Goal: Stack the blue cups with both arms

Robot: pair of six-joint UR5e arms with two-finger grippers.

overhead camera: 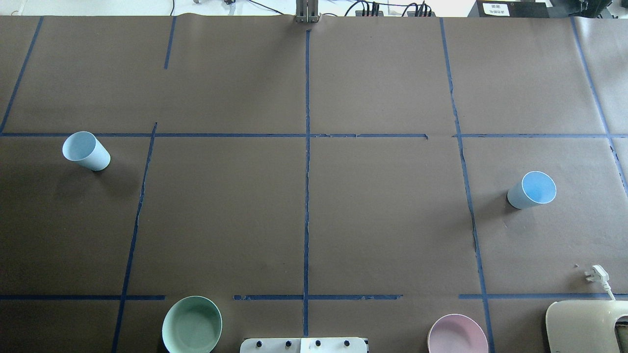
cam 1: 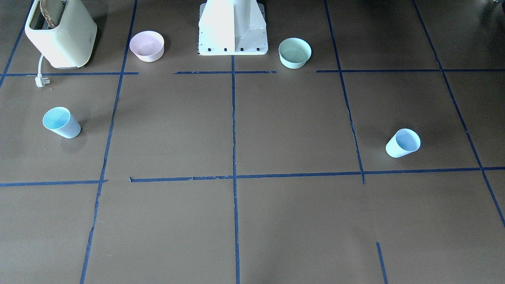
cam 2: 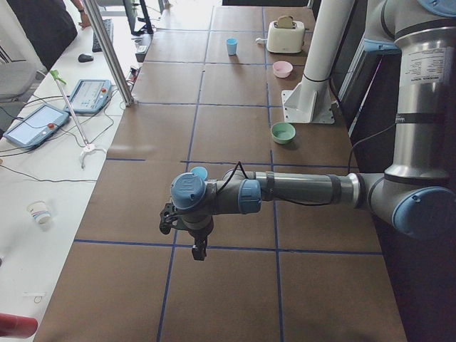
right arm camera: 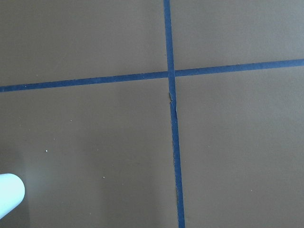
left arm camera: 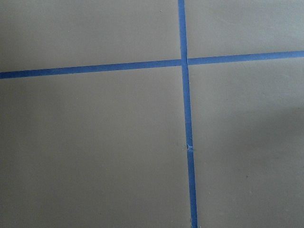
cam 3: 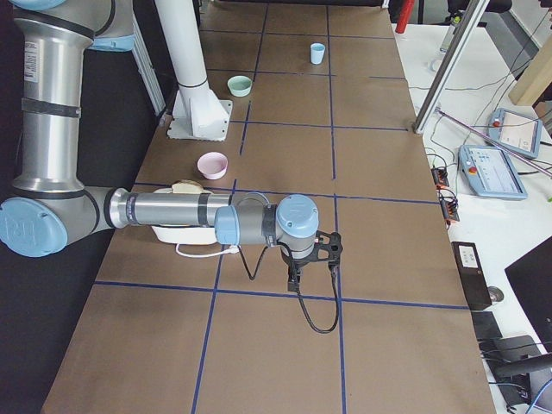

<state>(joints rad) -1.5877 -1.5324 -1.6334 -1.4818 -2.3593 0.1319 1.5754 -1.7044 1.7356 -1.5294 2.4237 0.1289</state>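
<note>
Left arm [cam 2: 299, 189] and right arm [cam 3: 172, 210] hold jaws apart from the blue cups [overhead camera: 87, 151] [overhead camera: 532, 190]; cannot tell if spread.

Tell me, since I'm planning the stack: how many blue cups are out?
2. One blue cup stands far on the robot's left, the other blue cup far on its right. None appears hidden.

My front camera faces the pedestal base [cam 1: 232, 31]; my overhead looks outward over it; both share the table [cam 1: 300, 126].

One cup [overhead camera: 88, 152] far left, other cup [overhead camera: 532, 190] far right, well apart.
</note>
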